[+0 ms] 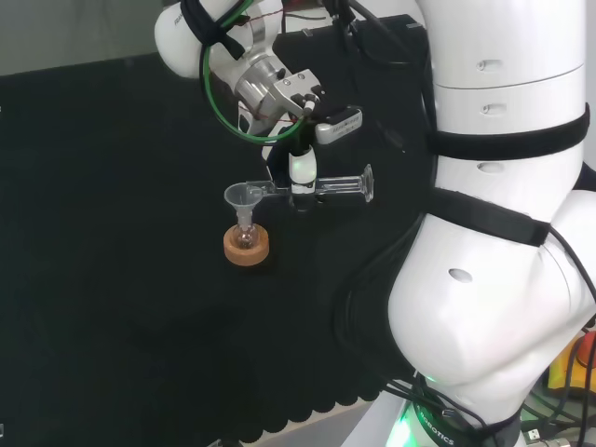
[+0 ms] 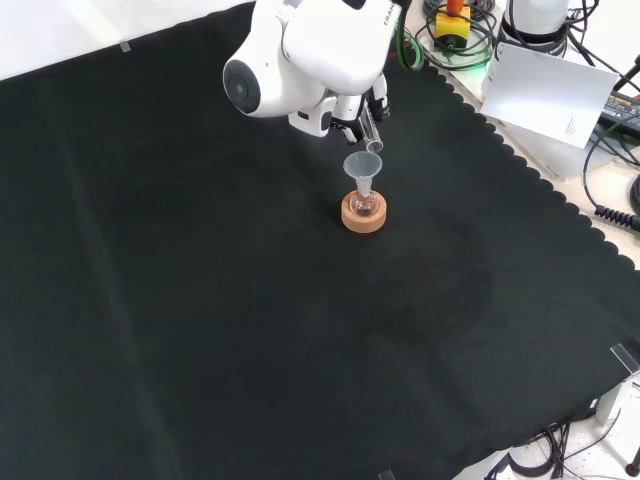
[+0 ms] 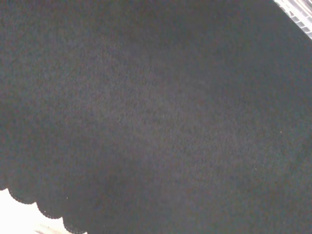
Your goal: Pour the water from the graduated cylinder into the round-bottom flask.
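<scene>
Your robot hand (image 1: pixel 300 172) grips the cylinder (image 1: pixel 340 185) sideways, mouth over the funnel (image 1: pixel 244 196) in the flask (image 1: pixel 245 237) on its cork ring (image 1: pixel 247 248). Water's too clear to spot; front on, the arm (image 2: pixel 300 50) hides your fingers.

In the head view's centre, my fingers (image 1: pixel 300 172) hold the graduated cylinder (image 1: pixel 337 186) sideways, its mouth over the funnel (image 1: pixel 244 196) in the round-bottom flask (image 1: pixel 245 237), on the cork ring (image 1: pixel 247 248).
</scene>
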`<action>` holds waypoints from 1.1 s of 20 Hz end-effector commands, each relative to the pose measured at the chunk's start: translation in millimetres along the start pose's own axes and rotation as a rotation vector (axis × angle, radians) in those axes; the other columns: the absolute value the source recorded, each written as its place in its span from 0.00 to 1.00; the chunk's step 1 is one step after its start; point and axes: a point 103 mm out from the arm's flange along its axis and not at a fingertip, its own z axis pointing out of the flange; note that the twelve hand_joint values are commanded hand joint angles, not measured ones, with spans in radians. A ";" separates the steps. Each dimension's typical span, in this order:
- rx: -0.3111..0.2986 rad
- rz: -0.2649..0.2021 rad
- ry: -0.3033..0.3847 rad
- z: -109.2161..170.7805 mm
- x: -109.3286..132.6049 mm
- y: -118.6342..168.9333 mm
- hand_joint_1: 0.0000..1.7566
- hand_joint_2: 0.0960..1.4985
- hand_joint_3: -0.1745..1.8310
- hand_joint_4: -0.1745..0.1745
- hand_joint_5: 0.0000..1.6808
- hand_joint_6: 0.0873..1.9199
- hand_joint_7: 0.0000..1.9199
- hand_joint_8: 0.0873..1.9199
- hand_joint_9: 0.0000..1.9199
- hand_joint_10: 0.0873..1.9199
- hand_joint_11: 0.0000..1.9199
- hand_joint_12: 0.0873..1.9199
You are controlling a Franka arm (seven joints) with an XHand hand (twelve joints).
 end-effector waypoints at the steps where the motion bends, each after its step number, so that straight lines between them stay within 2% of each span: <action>1: 0.037 0.029 -0.011 -2.1 2.4 -1.9 0.66 0.73 0.09 0.00 0.58 0.52 0.65 0.14 0.75 0.00 0.66 0.34; 22: 0.079 0.100 -0.035 -15.7 2.5 -8.7 0.66 0.73 0.09 0.00 0.58 0.52 0.66 0.13 0.75 0.00 0.66 0.34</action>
